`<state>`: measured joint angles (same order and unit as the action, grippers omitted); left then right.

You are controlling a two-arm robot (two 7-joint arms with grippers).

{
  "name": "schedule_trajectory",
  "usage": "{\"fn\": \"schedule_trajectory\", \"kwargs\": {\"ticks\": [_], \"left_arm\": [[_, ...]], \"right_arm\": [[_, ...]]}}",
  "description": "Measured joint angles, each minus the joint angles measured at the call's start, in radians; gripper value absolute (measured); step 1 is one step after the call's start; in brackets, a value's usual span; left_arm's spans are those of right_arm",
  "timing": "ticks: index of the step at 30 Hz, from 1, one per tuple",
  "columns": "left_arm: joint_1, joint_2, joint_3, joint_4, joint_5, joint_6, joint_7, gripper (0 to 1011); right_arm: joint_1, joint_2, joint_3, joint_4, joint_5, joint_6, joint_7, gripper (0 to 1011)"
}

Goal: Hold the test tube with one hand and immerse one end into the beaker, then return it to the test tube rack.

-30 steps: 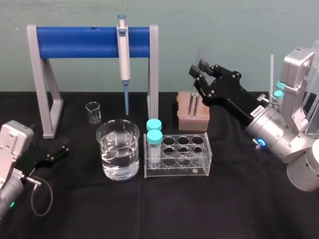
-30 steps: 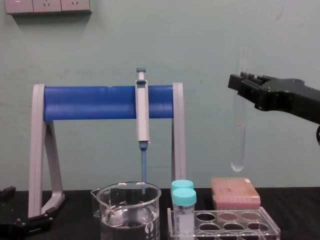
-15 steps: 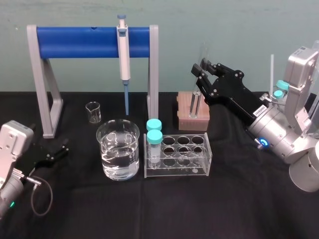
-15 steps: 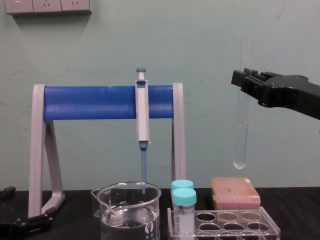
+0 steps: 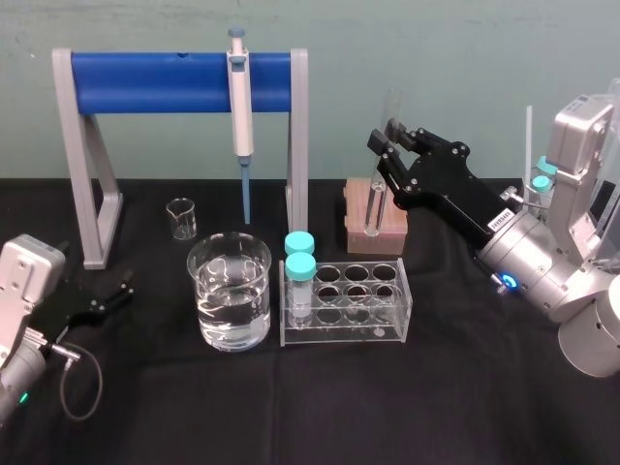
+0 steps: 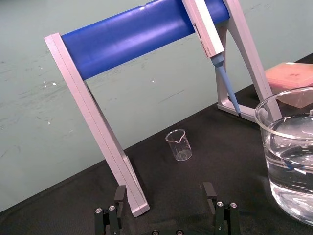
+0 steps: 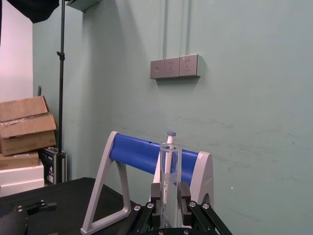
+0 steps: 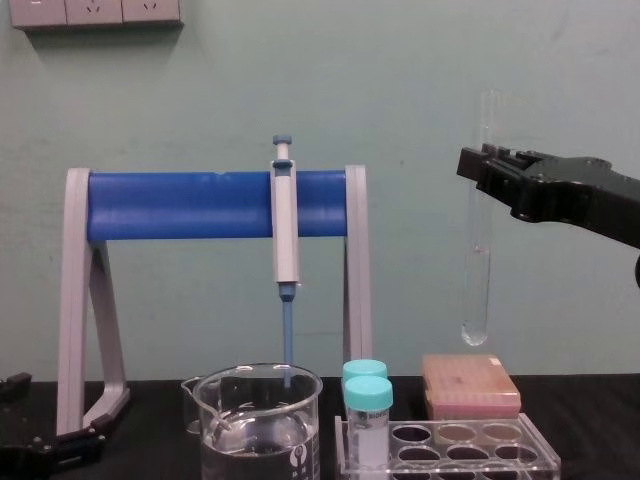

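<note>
The right gripper [image 8: 478, 165] is clamped on the test tube [image 8: 477, 260], which hangs upright in the air above the pink box [image 8: 470, 385], apart from the test tube rack [image 5: 346, 329] & the beaker [image 5: 208, 281]. The left gripper [image 6: 164, 192] sits low at the left w/ fingers apart.

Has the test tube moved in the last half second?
Yes, slightly. In the chest view the long clear glass test tube, held by the right gripper, sits a little lower, nearer the pink rectangular box.
</note>
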<state>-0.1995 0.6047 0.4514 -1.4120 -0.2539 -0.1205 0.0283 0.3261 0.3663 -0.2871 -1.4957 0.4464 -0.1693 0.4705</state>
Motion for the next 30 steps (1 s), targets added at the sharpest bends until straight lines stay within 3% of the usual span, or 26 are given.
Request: {"fn": "schedule_trajectory", "kwargs": {"ticks": [20,30], "left_arm": [[0.000,0.000,0.000,0.000,0.000,0.000,0.000,1000],[0.000,0.000,0.000,0.000,0.000,0.000,0.000,1000]], "right_arm": [[0.029,-0.018,-0.025,0.018,0.000,-0.001,0.017,228],[0.128,-0.078,-0.116,0.093,0.023,-0.029,0.117,228]]}}
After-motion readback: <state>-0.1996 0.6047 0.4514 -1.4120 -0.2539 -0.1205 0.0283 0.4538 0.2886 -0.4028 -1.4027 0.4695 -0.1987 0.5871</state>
